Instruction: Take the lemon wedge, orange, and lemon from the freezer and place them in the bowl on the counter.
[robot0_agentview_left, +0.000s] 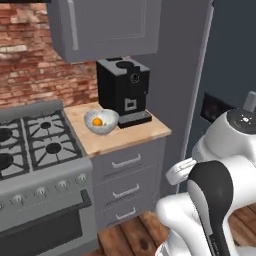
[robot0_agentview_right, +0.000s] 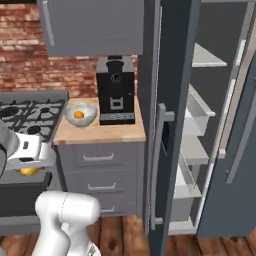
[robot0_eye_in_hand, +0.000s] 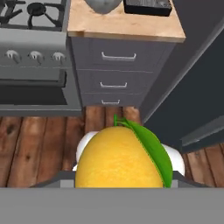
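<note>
Lemon (robot0_eye_in_hand: 119, 158): yellow, with a green leaf (robot0_eye_in_hand: 151, 148); it sits right in front of the hand camera, low over the wooden floor (robot0_eye_in_hand: 39, 140). In the right base view a yellow patch (robot0_agentview_right: 28, 171) shows under the white hand at the left edge, beside the stove.

Gripper (robot0_eye_in_hand: 120, 181): grasping the lemon; the fingertips themselves are hidden behind the fruit.

Bowl (robot0_agentview_left: 101, 121): speckled whitish-grey, on the wooden surface (robot0_agentview_left: 130, 135) just beside the coffee machine (robot0_agentview_left: 123, 90). The orange (robot0_agentview_left: 97, 121) lies inside it, seen from both base cameras. The hand view catches only the bowl's lower edge (robot0_eye_in_hand: 103, 4). The lemon wedge cannot be made out.

Freezer (robot0_agentview_right: 172, 125): the right base view shows its door open, with light grey shelves (robot0_agentview_right: 200, 107) and a long vertical handle (robot0_agentview_right: 161, 150). The left base view shows just its dark side (robot0_agentview_left: 227, 65).

Stove (robot0_agentview_left: 35, 145): grey gas burners, left of the surface, knobs along the front.

Drawers (robot0_agentview_right: 100, 172): three grey fronts with bar handles under the surface.

Wall cupboard (robot0_agentview_left: 107, 27): grey, above the coffee machine, against a brick wall (robot0_agentview_left: 30, 60).

Writing: no brand, label or lettering can be read anywhere.
</note>
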